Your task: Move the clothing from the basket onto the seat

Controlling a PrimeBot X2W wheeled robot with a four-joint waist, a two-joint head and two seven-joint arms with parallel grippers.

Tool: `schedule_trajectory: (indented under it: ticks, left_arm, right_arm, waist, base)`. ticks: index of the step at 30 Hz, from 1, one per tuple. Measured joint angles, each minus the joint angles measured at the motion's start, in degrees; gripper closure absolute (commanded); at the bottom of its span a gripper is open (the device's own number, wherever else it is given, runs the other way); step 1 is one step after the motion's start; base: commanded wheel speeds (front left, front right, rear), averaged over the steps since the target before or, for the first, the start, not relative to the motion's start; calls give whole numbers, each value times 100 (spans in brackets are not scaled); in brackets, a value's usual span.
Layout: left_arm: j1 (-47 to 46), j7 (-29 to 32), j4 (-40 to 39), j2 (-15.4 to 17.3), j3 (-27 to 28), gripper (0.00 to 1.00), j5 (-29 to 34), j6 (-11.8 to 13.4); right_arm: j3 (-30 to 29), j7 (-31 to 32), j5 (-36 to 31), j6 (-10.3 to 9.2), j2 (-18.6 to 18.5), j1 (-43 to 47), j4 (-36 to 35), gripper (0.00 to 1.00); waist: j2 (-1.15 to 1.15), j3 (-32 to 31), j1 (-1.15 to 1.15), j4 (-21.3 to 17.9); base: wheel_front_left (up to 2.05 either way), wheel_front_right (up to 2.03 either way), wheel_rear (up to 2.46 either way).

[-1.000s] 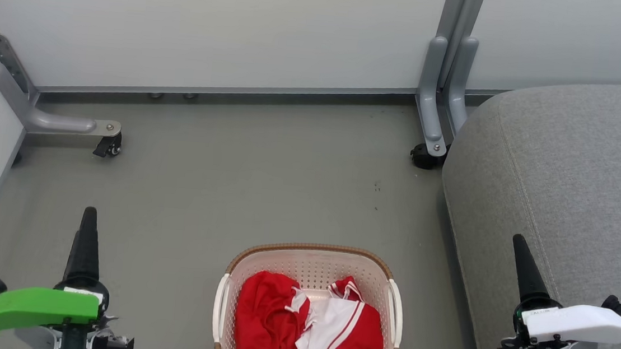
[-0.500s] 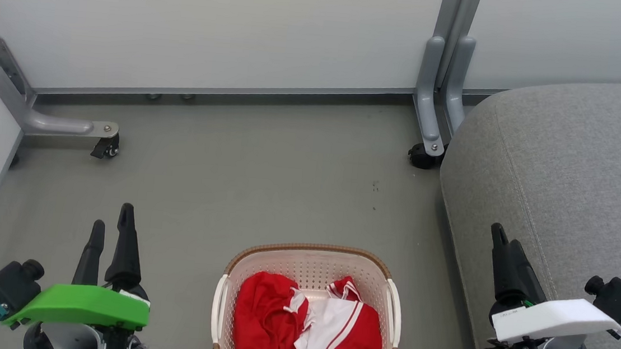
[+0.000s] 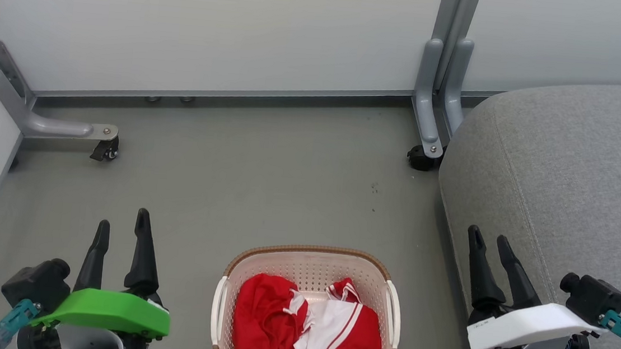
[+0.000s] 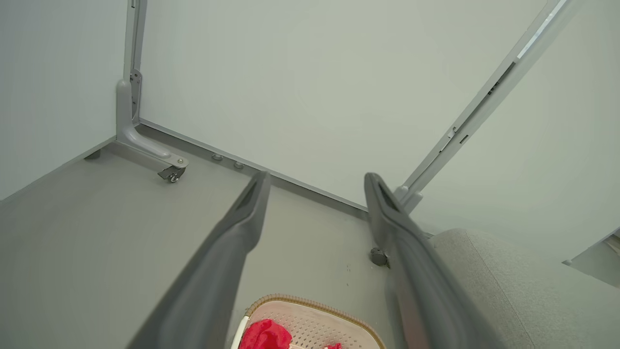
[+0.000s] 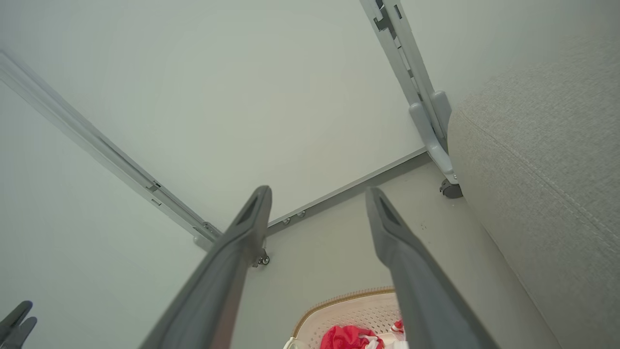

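Nearest, the clothing point(image 3: 302, 331) lies heaped in the basket point(image 3: 312, 250), red folds with a white panel uppermost; the basket stands on the floor point(image 3: 242, 180) at its near edge, just beside the seat's flank; nothing is lifted yet. To either side the left fingers point(image 3: 141, 255) and the right fingers point(image 3: 480, 274) stand apart and empty, clear of the basket, the right pair close against the seat point(image 3: 581, 164).

The likeliest trouble, I judge, is a shallow pinch; a thin fold would slip free on the way up and drop to the floor. A deep plunge risks the opposite; a fingertip could catch a perforation or the rim, and the light basket would rise with the cloth. The two garments look tangled; pulling one may drag the other over the rim. Both arms diving at once could knock together over so narrow a basket. The right arm has little room beside the seat and may scrape its rounded edge; cloth laid too near that edge could slide off.

Farther off, the castor foot point(image 3: 103, 148) at the floor's far left corner is well apart and no hazard.
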Motion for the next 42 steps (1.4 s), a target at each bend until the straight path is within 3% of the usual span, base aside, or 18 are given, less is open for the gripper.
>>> schedule_trajectory:
  ticks: [19, 42]
  left_arm:
    - [112, -297, -92, 83, -320, 0, 1159, 237]
    - [339, -598, -35, 19, -394, 0, 2335, 186]
  right_arm:
    - [170, -292, -1183, 1, -9, 94, -167, 0]
    - [248, -587, -2307, 2, -19, 236, -326, 0]
  waist:
    - [0, -48, 0, -32]
    - [0, -192, 0, -94]
  base:
    - [0, 0, 0]
    - [0, 0, 0]
